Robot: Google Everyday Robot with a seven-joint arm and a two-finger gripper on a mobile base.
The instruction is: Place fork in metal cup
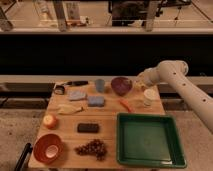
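Note:
The metal cup (100, 85) stands upright at the back middle of the wooden table (107, 150). I cannot pick out a fork with certainty. A thin orange item (126, 105) lies in front of the purple bowl (121, 85). A pale flat item (69, 109) lies at the left. My gripper (138, 83) is at the end of the white arm (172, 75), just right of the purple bowl and above the table's back right. It is well to the right of the cup. Whether it holds anything is hidden.
A green tray (148, 139) fills the front right. A white cup (149, 96) stands near the gripper. Two blue sponges (96, 100), a black-handled tool (70, 85), a dark bar (87, 128), grapes (93, 148), an orange bowl (47, 148) and an apple (50, 120) are spread over the left.

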